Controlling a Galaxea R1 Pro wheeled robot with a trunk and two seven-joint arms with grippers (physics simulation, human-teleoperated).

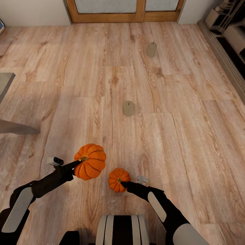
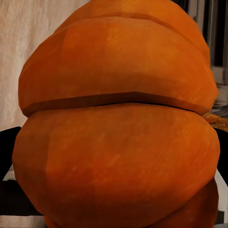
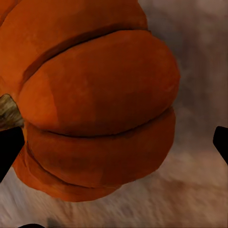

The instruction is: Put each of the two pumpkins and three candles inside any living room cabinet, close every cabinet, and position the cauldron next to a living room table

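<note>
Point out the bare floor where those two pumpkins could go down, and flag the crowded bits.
Bare wood-plank floor lies wide open right of the near beige pillar candle, and again between it and the far candle. Left is tighter: the grey table's edge intrudes. Directly ahead is crowded by the large orange ribbed pumpkin and the small one, each at a gripper.

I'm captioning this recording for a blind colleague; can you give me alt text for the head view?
Seen from above, the left gripper holds the larger pumpkin and the right gripper is open at the smaller pumpkin, both above a light wood-plank floor. Two beige candles stand farther ahead, one nearer, one farther toward wood-framed glass doors.
</note>
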